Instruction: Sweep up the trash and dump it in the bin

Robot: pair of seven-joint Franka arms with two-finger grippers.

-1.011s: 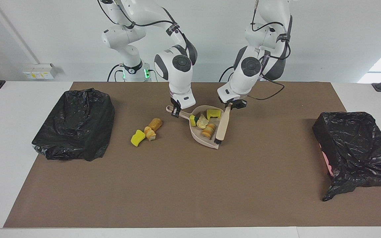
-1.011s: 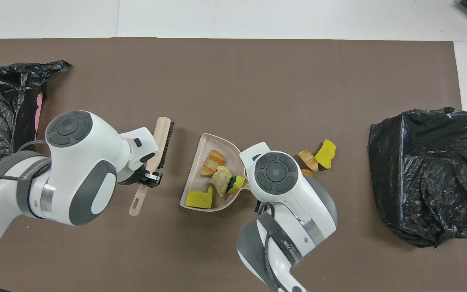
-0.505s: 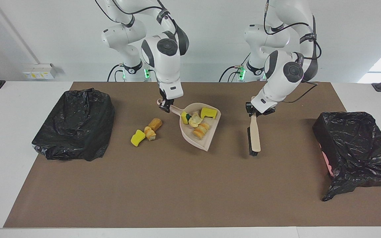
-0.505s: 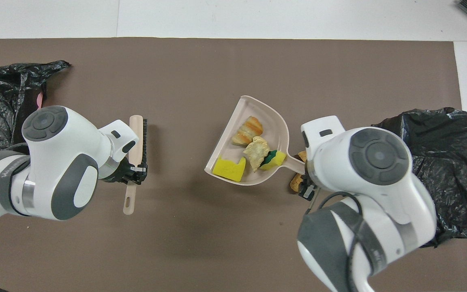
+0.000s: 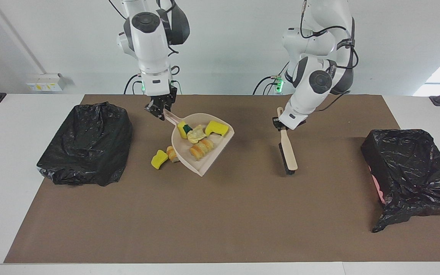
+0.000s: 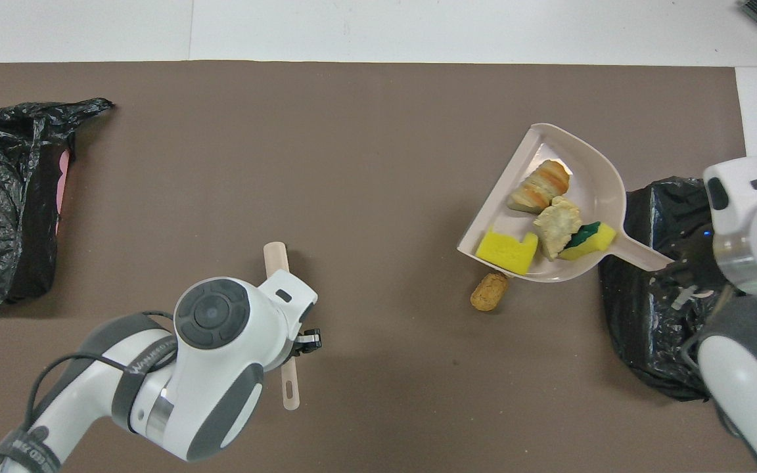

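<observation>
Facing view: I have both arms raised over the brown mat [image 5: 220, 214], each carrying something.
Right tool [image 5: 160, 111]: clamped on the dustpan's handle; the dustpan [image 5: 204, 160] hangs in the air, mouth tipped down and away from the robots.
Left tool [image 5: 283, 125]: clamped on the brush [image 5: 288, 152], which hangs bristle-end down over the mat; this arm is moving too.
Trash in pan: two yellow sponge chunks [image 5: 216, 127], one with a green side, plus pastry pieces [image 5: 200, 148].
Trash left on mat: a yellow sponge chunk [image 5: 159, 159] and a bread piece [image 5: 171, 153] just beside it; the overhead view shows another bread piece [image 6: 489, 292] below the pan.
Bin, right arm's end [image 5: 86, 143]: black-bagged, near the pan.
Bin, left arm's end [image 5: 407, 172]: black-bagged, well apart from the pan.
Step in hand, my judgement: carrying the load to the nearer bin.
How I would do it: level the pan's mouth in transit, since the pastry sits near the lip; bring the mouth fully over the bag opening before tipping.
Remaining: the loose pieces need another sweep.
</observation>
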